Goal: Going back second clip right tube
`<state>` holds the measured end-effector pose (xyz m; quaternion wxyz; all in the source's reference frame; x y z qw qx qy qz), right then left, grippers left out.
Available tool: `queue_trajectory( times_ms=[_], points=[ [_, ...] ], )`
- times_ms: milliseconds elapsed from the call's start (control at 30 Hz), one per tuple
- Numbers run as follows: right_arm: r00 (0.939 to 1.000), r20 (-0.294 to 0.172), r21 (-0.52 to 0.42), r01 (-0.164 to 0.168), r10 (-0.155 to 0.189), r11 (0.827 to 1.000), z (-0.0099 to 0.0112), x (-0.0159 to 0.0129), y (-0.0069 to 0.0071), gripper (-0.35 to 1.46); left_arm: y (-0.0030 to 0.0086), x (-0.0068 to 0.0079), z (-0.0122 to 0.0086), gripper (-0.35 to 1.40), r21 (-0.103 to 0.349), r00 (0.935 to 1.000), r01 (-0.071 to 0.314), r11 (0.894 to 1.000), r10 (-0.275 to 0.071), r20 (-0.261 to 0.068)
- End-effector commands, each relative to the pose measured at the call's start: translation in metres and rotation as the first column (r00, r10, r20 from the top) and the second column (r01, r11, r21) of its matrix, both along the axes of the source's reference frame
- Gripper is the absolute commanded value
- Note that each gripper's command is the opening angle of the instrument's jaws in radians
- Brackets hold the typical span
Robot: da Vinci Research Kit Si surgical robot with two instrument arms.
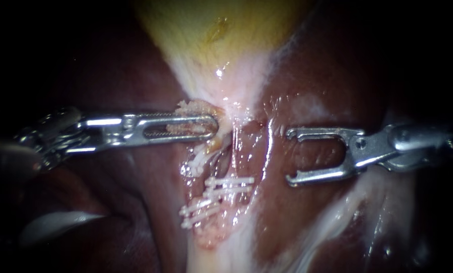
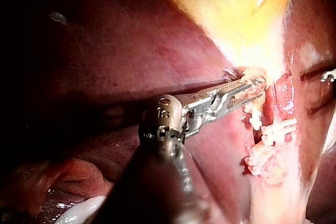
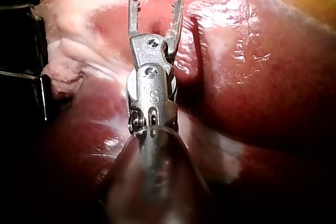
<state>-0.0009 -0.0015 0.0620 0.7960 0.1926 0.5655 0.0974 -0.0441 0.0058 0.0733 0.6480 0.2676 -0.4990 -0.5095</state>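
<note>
The yellow gallbladder (image 1: 216,30) narrows to a pale neck. My left instrument (image 1: 212,124) is shut on a pinkish bit of tissue at that neck, also seen in the left wrist view (image 2: 255,83). Below the neck a thin pale tube (image 1: 235,151) runs down to two white clips (image 1: 230,185) lying across it. More white clips (image 1: 197,212) sit lower left on the neighbouring tube. My right instrument (image 1: 290,156) stands to the right of the clips over the liver (image 1: 312,106), its forked jaws wide open and empty. The right wrist view shows the same open jaws (image 3: 156,1).
Dark red liver surrounds the neck on both sides. A pale white band of tissue (image 1: 226,253) runs down from the clips. A smooth pale object (image 1: 59,225) lies low on the left under the left shaft. Dark blocks (image 3: 21,51) stand beside the right instrument.
</note>
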Motion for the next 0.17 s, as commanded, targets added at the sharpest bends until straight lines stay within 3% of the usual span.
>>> queue_trajectory(
  times_ms=[33,167],
  points=[
    [1.0000,0.000,0.000,0.000,0.000,1.000,0.0000,0.0000,0.0000,0.50,0.0000,0.0000,0.0000,-0.35,0.000,1.0000,0.000,1.000,0.000,-0.001],
    [1.0000,0.000,0.000,0.000,0.000,1.000,-0.0001,0.0000,0.0000,0.50,0.0000,0.0000,0.0000,-0.35,0.000,1.0000,0.000,1.000,0.000,-0.001]
  ],
)
